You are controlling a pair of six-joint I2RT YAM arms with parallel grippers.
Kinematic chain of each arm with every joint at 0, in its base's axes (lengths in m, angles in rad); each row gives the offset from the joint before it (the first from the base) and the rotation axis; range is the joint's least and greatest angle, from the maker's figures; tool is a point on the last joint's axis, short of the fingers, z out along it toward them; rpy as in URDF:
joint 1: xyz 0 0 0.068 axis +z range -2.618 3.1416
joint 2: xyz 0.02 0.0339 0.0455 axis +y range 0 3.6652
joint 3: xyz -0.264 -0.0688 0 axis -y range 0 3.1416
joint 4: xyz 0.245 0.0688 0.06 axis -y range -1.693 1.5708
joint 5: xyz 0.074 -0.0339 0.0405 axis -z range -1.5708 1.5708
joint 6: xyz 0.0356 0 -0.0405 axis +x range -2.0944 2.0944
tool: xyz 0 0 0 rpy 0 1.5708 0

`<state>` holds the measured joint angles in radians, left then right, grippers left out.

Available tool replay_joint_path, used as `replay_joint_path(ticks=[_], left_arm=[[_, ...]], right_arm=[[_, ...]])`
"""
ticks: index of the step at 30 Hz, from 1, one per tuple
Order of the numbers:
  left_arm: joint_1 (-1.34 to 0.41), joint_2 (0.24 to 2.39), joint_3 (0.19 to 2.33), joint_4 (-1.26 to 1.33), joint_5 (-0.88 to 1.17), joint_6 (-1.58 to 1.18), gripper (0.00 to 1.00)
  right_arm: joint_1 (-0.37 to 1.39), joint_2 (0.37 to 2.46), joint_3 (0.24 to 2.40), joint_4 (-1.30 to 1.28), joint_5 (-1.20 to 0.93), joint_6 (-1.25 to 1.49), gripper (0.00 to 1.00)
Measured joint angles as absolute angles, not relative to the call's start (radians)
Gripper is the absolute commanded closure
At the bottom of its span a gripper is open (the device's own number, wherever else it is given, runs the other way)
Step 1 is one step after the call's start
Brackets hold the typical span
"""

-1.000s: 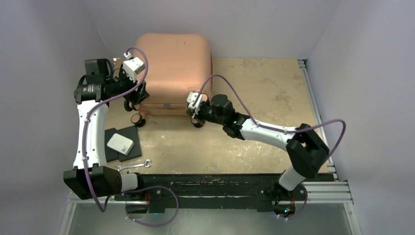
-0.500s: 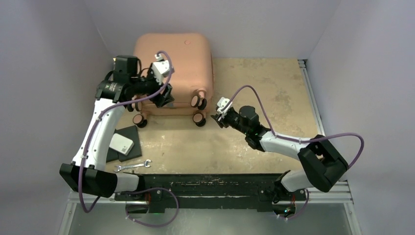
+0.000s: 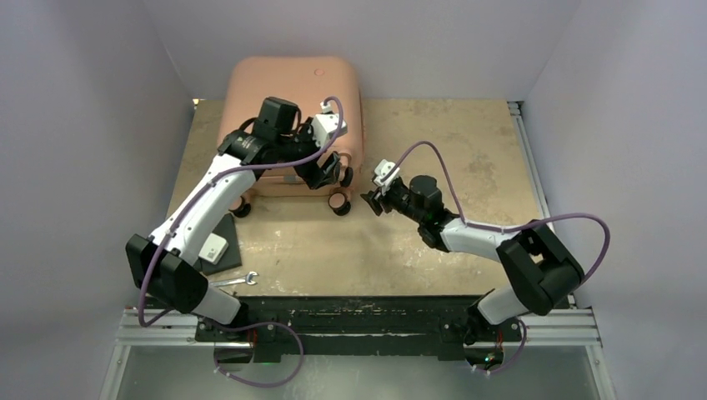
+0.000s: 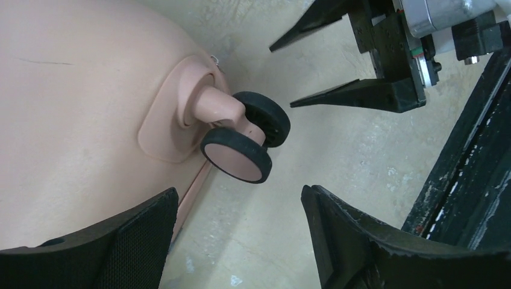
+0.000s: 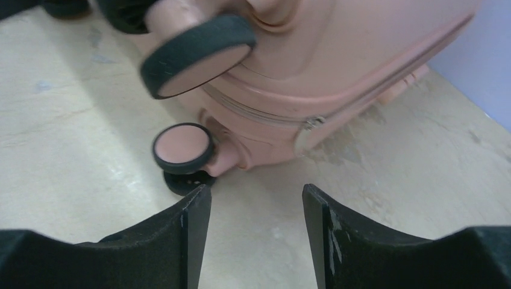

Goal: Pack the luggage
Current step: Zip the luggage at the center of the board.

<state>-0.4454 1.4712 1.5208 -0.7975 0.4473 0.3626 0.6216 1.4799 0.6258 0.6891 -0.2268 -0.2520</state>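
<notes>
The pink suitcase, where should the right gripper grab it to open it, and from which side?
Probably the zipper pull, a small tab sticking out of the seam at the rounded corner of the luggage by the wheels. Come low from the near right, where the open right gripper faces it. The shell itself is too broad and smooth for the jaws.

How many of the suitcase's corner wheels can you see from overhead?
3 wheels: near-left, near-right, and one just beyond it. A fourth may be hidden behind the left arm.
</notes>
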Motion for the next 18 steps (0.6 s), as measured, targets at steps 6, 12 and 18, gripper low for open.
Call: replay_joint_path(ticks=[6,12,18], left_arm=[[-0.503,1.541,1.524,-0.786,0.416,0.274,0.12],[-0.541,1.613,1.553,-0.775,0.383,0.149,0.01],[-0.556,1.671,1.575,-0.767,0.282,0.033,0.01]], right_arm=[[0.6,1.528,0.634,0.732,-0.138,-0.229,0.36],[0.539,1.571,0.645,0.751,-0.122,-0.19,0.37],[0.506,1.571,0.645,0.784,-0.126,-0.158,0.37]])
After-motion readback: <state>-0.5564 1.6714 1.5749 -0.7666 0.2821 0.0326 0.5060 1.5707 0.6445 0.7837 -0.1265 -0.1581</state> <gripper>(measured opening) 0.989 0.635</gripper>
